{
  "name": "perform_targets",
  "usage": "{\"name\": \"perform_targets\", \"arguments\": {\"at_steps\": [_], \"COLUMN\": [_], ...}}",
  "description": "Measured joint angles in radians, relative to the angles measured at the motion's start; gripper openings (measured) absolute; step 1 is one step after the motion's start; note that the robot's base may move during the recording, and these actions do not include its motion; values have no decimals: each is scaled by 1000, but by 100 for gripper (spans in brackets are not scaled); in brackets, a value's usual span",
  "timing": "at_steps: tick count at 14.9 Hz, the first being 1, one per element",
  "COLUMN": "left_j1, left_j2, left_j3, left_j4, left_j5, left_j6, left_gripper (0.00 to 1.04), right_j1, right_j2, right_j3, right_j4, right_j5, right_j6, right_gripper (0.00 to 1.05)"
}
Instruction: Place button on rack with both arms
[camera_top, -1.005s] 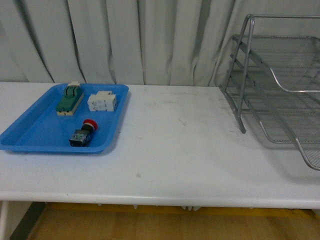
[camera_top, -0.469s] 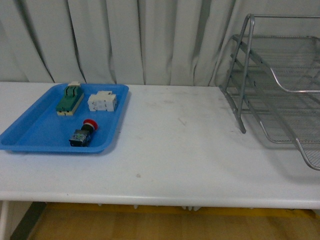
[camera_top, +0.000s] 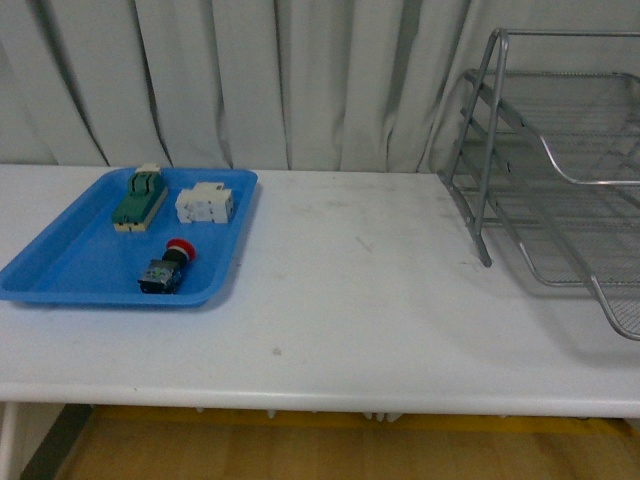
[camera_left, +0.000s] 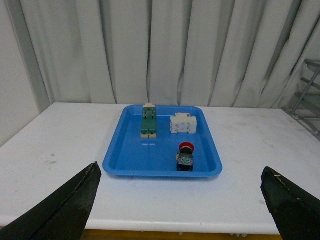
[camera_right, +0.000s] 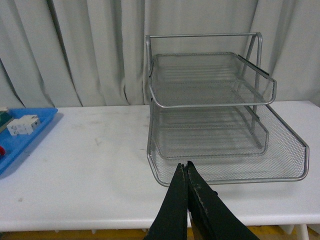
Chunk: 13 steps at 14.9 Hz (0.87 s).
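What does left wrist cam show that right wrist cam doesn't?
Left wrist only: the whole blue tray, the button and green switch clear on it, and the open left claw. Right wrist only: the full rack, both tiers, and the shut right claw. Both: white table, curtain, white block; each catches just an edge of the other's main item.

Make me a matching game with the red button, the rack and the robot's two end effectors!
Things:
1. button
2. rack
3. left end effector
4. right end effector

Descriptions:
A. shut
B. lying in the blue tray
C. silver wire mesh
D. open wide

Pairs: 1-B, 2-C, 3-D, 4-A
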<state>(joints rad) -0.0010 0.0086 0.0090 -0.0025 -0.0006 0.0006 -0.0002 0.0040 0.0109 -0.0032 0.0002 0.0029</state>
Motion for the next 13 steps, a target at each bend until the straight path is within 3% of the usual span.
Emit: {"name": "perform_targets", "arguments": {"at_steps": [3,4,10,11,12,13], "left_j1": [0,0,0,3,-5,19], "left_j2": [0,0,0,43,235,381], "left_j3": [0,0,0,54,162,232], "left_j4": [0,0,0,-168,-303,-205], "left_j5": [0,0,0,23,44,100], "left_j6": [0,0,0,-37,-131,-179], "left_gripper": [98,98,98,98,98,98], "right_j1": [0,0,0,0,0,0], "right_j2": [0,0,0,0,0,0], "right_j3": [0,0,0,0,0,0], "right_j4": [0,0,0,0,0,0], "right_j5": [0,0,0,0,0,0], "right_j6": [0,0,0,-1,0,0], "right_gripper": [2,8,85,96,99,98]}}
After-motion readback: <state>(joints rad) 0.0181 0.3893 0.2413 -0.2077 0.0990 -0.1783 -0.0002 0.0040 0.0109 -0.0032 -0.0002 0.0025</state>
